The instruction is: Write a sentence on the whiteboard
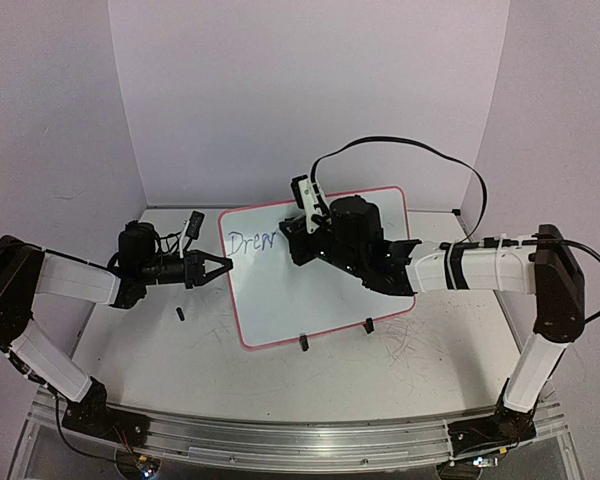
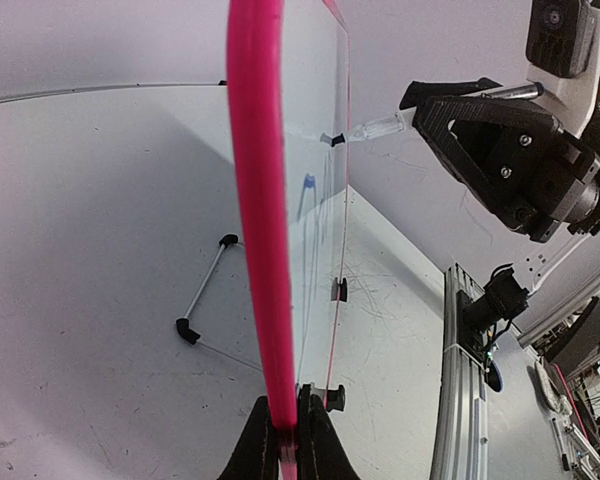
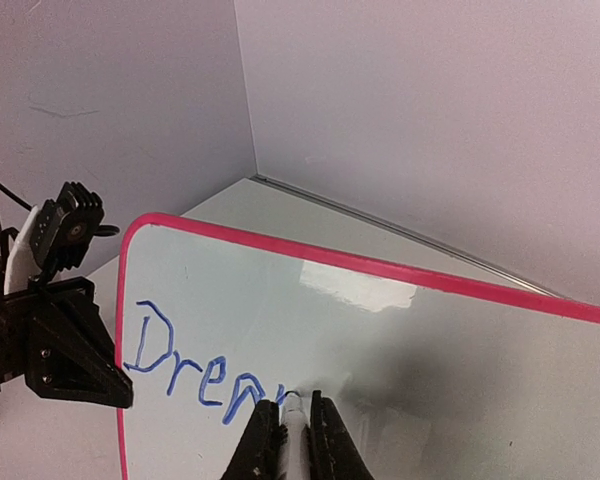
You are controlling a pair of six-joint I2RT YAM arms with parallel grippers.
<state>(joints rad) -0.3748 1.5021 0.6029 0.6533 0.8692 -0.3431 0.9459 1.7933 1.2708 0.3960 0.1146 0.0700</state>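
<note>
Right pincer [image 3: 292, 408] is clamping marker [image 3: 293, 442], tip touching whiteboard [image 3: 430, 350] at lettering's [image 3: 180, 355] right end. Bare board is lying rightward. Left pincer [image 2: 286, 412] is pinching rim [image 2: 255, 200].

You're running two matching arms here. The left arm [image 1: 75, 277] and the right arm [image 1: 480, 268] are both wearing glossy white shell segments, broken up by chunky black joint housings [image 1: 560, 285]. The black left gripper [image 1: 222, 267] and black right gripper [image 1: 288, 238] are showing off triangular cut-out fingers [image 2: 480, 130] with small silver screws [image 2: 525, 140] dotted along them. A white wrist bracket [image 2: 572, 70] is carrying a little black camera block [image 2: 558, 25]. A thin black cable [image 1: 410, 145] is looping off your right wrist, and a black band [image 1: 458, 266] is wrapping that forearm.
</note>
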